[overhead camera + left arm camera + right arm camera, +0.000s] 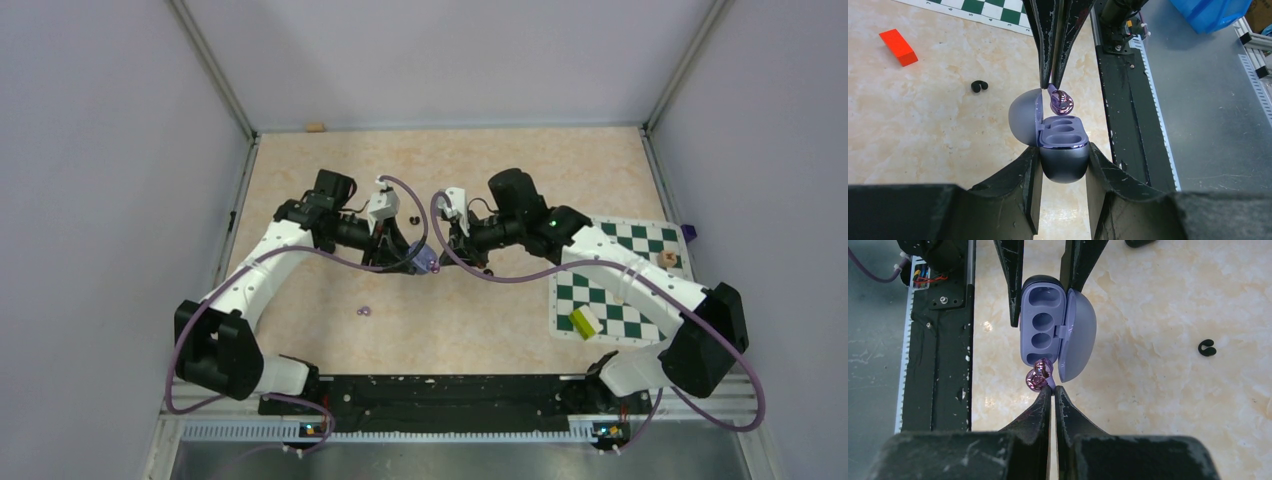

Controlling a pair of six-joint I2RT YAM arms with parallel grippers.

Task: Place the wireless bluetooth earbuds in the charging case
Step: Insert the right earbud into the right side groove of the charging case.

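One lilac earbud, pinched in my right tool, hangs at the near end of the charging case. My left tool clamps it, long axis straight ahead.

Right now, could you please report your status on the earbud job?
Left gripper shut on open lilac plastic charging case. Right gripper shut on glossy lilac earbud, at case rim, not seated. Sockets empty, path clear.

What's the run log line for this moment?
left gripper: shut on charging case, lid open | right gripper: shut on purple earbud at case rim | seated: none
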